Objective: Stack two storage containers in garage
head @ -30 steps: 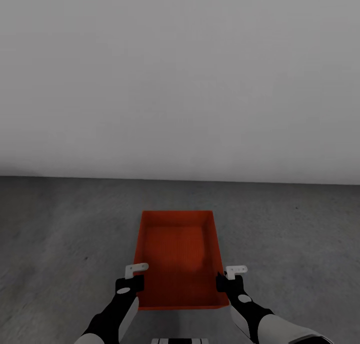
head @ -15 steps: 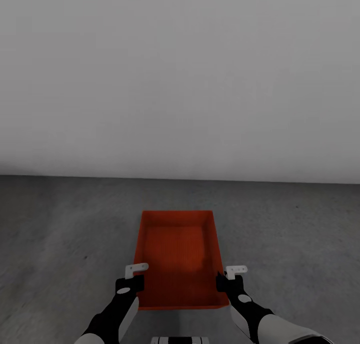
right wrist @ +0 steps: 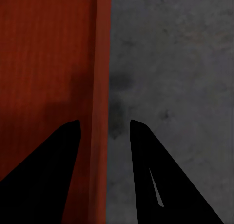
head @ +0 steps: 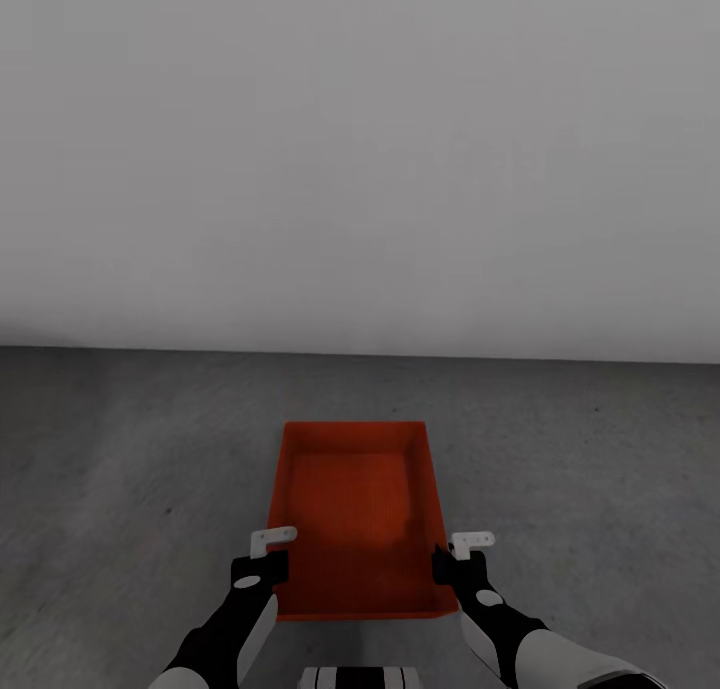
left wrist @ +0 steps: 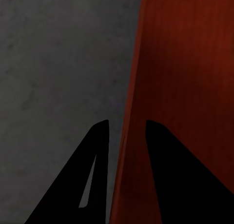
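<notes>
One orange-red storage container (head: 355, 509), open-topped and empty, hangs low in front of me over the dark grey concrete floor (head: 120, 449) of the garage. My left gripper (head: 275, 551) is shut on its left side wall near the close end, and my right gripper (head: 455, 551) is shut on the right side wall opposite. In the left wrist view the two dark fingers of the left gripper (left wrist: 126, 129) straddle the container's wall (left wrist: 185, 87). The right wrist view has the right gripper (right wrist: 105, 126) astride the other wall (right wrist: 44, 63).
A plain pale grey wall (head: 360, 169) rises a short way ahead and meets the floor across the whole width. Speckled concrete (right wrist: 170, 63) spreads on both sides of the container and beyond its far end.
The line where wall meets floor has slipped slightly upward, so the camera has moved. The container and both grippers keep the same place in the picture.
</notes>
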`<state>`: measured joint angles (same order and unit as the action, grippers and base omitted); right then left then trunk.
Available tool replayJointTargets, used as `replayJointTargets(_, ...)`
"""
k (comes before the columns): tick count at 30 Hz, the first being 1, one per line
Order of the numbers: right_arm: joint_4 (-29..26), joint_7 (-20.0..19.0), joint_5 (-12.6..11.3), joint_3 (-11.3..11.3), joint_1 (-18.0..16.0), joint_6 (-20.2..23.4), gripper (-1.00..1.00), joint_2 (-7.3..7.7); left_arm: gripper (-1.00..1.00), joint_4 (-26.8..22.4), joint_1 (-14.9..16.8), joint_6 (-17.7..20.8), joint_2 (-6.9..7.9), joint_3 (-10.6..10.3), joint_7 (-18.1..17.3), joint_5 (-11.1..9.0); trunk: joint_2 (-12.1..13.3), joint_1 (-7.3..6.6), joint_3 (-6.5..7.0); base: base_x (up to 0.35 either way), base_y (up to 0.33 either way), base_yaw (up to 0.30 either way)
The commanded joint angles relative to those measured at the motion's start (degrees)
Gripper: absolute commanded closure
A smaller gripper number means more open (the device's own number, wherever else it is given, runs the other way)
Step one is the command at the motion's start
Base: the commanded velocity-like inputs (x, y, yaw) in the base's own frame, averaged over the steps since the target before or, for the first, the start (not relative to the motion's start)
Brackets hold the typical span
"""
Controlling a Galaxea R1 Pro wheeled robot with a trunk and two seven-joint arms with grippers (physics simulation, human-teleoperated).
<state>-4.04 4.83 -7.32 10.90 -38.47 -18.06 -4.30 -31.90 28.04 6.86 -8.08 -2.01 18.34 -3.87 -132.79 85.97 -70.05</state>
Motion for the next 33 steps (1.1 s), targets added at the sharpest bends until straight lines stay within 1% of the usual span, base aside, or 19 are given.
replayJointTargets(1,0.11,0.09,-0.59,-3.37,-0.02,-0.13,1.00,0.00,1.00,-0.35,0.05,0.24,0.05,-0.01,-0.15,-1.32,-0.02,-0.01,-0.04,0.000,0.000,0.000)
replayJointTargets(22,0.11,0.09,-0.59,-3.40,-0.02,-0.13,1.00,0.00,1.00,-0.30,0.00,0.24,-0.01,0.04,-0.15,-1.32,-0.02,-0.01,-0.04,0.000,0.000,0.000)
replayJointTargets(33,0.10,0.09,-0.59,-3.40,-0.02,-0.13,1.00,0.00,1.00,-0.35,0.04,0.25,-0.01,0.00,-0.15,-1.32,-4.43,2.41,-2.02,0.000,0.000,0.000)
